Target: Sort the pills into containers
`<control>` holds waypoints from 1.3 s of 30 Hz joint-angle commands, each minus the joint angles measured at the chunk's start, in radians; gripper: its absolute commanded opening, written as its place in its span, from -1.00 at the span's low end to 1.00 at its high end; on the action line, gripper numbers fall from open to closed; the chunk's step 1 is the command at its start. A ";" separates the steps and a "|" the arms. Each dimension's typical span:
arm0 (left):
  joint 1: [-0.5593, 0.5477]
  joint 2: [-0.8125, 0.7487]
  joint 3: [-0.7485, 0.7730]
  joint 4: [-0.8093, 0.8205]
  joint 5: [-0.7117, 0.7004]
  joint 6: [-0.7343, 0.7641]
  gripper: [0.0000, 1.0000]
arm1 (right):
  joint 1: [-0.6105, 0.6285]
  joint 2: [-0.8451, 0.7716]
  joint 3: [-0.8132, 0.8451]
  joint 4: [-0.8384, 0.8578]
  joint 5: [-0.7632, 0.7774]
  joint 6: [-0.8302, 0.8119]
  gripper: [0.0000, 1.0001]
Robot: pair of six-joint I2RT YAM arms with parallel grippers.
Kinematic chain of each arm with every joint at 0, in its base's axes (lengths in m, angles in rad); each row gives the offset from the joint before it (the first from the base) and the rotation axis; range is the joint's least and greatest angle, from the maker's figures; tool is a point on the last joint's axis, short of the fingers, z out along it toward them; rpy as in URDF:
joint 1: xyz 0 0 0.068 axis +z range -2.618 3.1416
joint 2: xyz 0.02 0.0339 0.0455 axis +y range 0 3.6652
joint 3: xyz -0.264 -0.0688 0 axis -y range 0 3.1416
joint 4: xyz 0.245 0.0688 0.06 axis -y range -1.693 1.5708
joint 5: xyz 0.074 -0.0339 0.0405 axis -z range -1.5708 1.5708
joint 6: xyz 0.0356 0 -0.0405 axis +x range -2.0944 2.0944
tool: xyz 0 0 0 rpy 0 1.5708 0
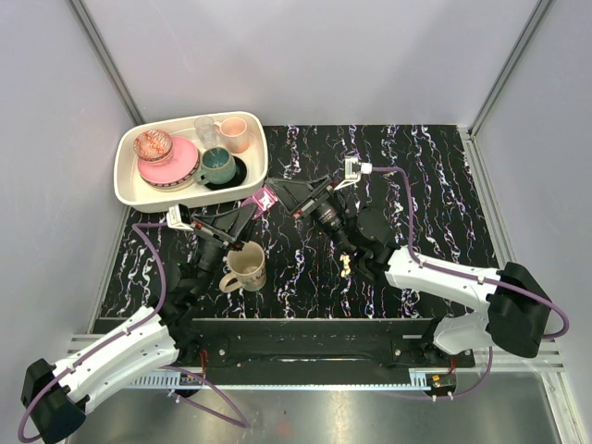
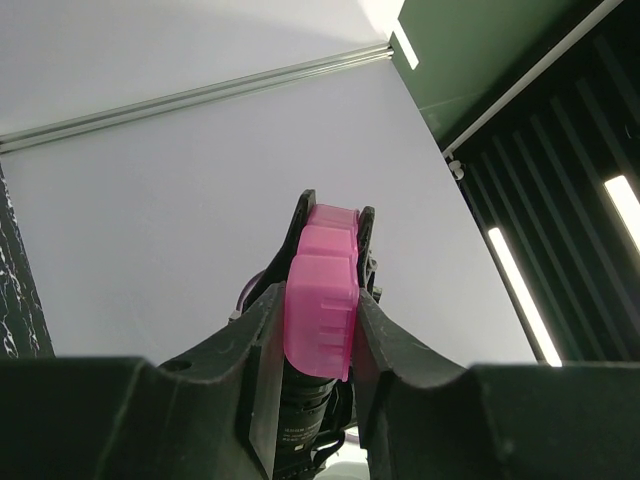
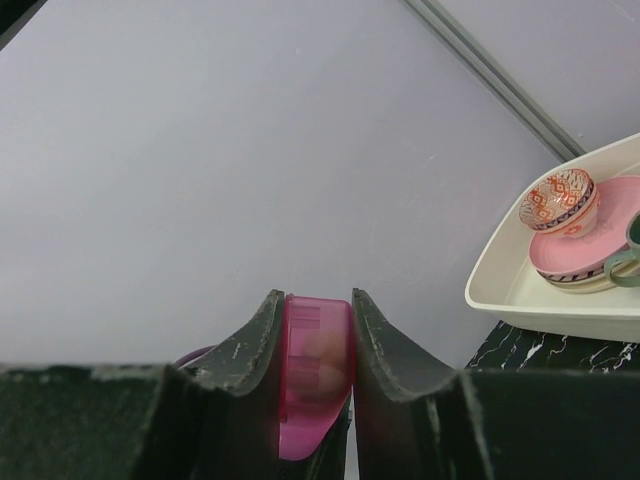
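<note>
Currently I am watching both arms meeting over the table [image 1: 435, 185], each one pinching an opposite end of the magenta pill box [image 1: 266, 200]. The left gripper [image 2: 335, 225] is clamping the box along its long sides, fingers [image 2: 262, 350] pressing flat against the plastic with no gap showing. The right gripper [image 3: 314, 300] is squeezing the other end [image 3: 318, 370] the same way, jaws narrowed to the box's width. In the top view the left gripper [image 1: 252, 211] and right gripper [image 1: 282, 194] are lying almost tip to tip, the box hanging between them, lifted off the tabletop.

The box is sitting just beside the near right corner of the white tray [image 1: 125, 190], and a beige mug [image 1: 246, 266] is standing close under the left arm. Open marbled surface is lying to the right and toward the far wall.

A few pale pills [image 1: 345, 266] are resting on the table beneath the right arm. Something pale is showing through the box wall in the right wrist view; I cannot tell what. The tray is carrying a pink plate [image 3: 580, 255], a patterned bowl [image 3: 563, 200] and cups
</note>
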 commanded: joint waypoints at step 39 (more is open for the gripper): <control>-0.005 -0.015 -0.007 0.039 0.021 -0.054 -1.00 | -0.002 -0.032 0.039 -0.034 -0.009 -0.038 -0.77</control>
